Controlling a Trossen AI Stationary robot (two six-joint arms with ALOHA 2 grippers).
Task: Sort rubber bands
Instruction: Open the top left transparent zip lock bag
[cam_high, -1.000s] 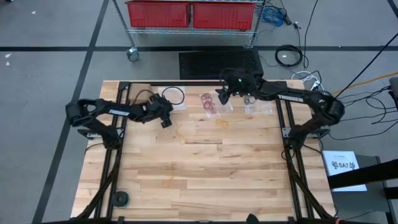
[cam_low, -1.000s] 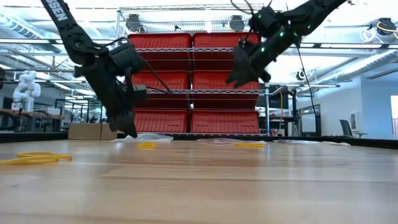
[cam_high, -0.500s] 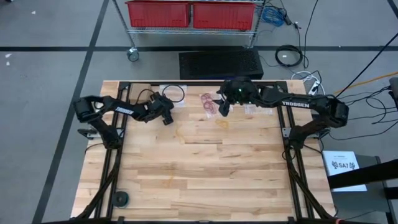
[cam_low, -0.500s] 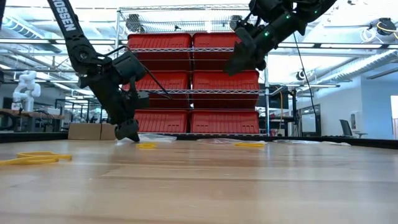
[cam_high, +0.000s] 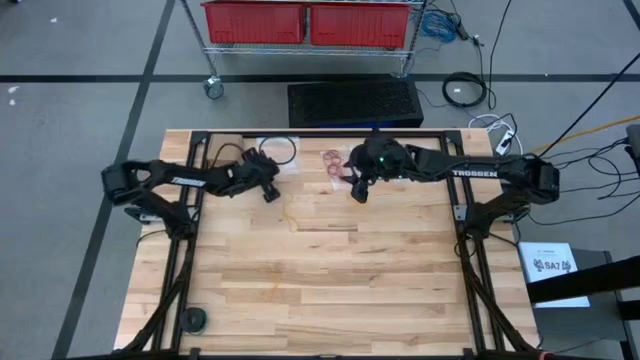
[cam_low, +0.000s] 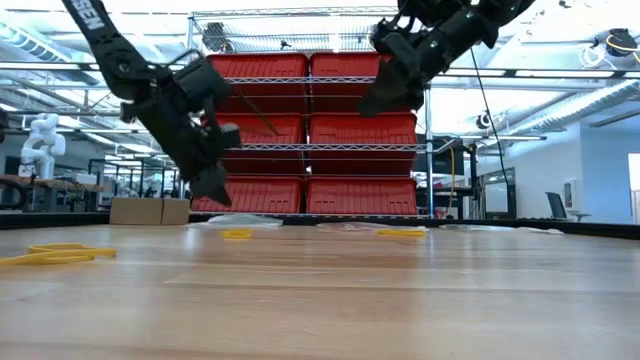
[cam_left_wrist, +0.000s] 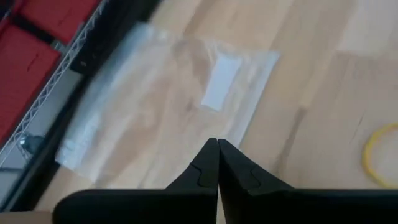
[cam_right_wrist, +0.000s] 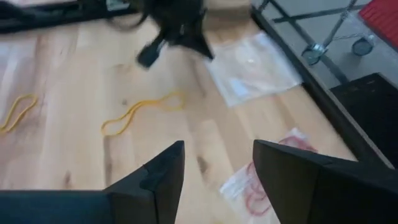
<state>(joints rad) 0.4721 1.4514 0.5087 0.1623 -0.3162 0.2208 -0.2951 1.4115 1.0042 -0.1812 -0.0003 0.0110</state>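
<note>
Rubber bands lie flat on the wooden table: a yellow one (cam_right_wrist: 143, 112), a second yellow one (cam_right_wrist: 15, 115), and red ones inside a clear bag (cam_right_wrist: 264, 183) (cam_high: 333, 163). My left gripper (cam_left_wrist: 217, 148) (cam_high: 268, 190) is shut and hangs just above the table next to another clear bag (cam_left_wrist: 168, 106). I see nothing between its fingers. My right gripper (cam_right_wrist: 217, 168) (cam_high: 358, 192) is open, high above the table (cam_low: 380, 98), near the bag of red bands.
A black cable loops out from my left gripper. More yellow bands show near the table's left side (cam_low: 50, 255). A black frame rail (cam_high: 300, 131) borders the far edge. A wire shelf with red bins (cam_low: 310, 130) stands beyond it.
My left gripper has dipped to the table beside the clear bag, shut, and come up again. My right gripper has swung from over the far-edge bags toward the near edge, rising a little and rolling, and stays open.
</note>
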